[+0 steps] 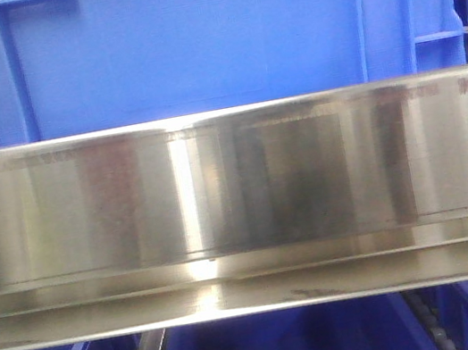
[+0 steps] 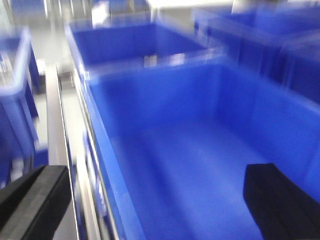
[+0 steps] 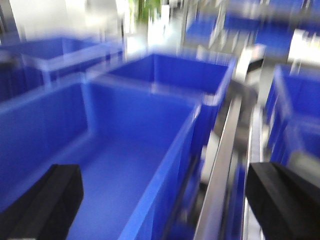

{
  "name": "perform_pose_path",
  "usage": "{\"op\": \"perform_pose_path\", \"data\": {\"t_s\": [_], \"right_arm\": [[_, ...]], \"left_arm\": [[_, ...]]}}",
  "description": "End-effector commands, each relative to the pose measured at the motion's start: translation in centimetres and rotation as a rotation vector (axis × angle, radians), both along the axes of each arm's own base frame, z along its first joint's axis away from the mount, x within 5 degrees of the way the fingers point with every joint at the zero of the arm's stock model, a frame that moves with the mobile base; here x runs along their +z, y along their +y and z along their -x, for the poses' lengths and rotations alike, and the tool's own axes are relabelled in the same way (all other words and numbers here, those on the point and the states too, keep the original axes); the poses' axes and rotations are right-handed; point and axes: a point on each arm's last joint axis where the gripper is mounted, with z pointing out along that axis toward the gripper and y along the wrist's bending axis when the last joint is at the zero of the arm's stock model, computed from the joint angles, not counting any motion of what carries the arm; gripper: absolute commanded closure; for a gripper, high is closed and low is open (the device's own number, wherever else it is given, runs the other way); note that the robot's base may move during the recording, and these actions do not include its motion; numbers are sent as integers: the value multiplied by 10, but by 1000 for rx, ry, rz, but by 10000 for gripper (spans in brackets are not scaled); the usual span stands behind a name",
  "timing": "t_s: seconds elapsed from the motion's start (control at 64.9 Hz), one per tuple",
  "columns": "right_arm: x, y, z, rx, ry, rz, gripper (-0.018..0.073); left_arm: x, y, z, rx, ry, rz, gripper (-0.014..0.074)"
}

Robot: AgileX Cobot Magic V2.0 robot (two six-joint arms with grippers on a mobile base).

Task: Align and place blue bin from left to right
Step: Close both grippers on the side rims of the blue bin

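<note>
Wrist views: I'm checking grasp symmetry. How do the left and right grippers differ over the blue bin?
The left gripper has the inside of the blue bin under its picture-right finger; the right gripper, under its picture-left one. The steel rail passes the left gripper's picture-left finger, but the right gripper's picture-right finger. Both are open, gripping nothing.

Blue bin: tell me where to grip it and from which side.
Take the blue bin by the rims of its two side walls, from above: left gripper over the left rim, right gripper over the right rim. The open top leaves both rims free; views are blurred.
</note>
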Motion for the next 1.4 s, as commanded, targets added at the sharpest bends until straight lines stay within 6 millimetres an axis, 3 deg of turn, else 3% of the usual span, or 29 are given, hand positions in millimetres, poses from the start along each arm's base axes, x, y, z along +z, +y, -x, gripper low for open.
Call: {"op": "perform_pose_path", "data": {"t_s": [0.0, 0.262, 0.663, 0.848, 1.387], "right_arm": [[1, 6, -28, 6, 131, 14, -9], [-5, 13, -94, -75, 358, 2, -9], [-41, 30, -180, -103, 564, 6, -9], [-59, 32, -203, -118, 601, 29, -9], [-105, 38, -237, -124, 716, 57, -9]], "left_arm": [[2, -2, -26, 28, 100, -24, -13], [-11, 4, -88, 120, 297, -53, -12], [-56, -10, -148, 151, 519, -86, -12], [-70, -15, -163, 149, 537, -80, -12], [-95, -20, -186, 151, 579, -93, -12]]}}
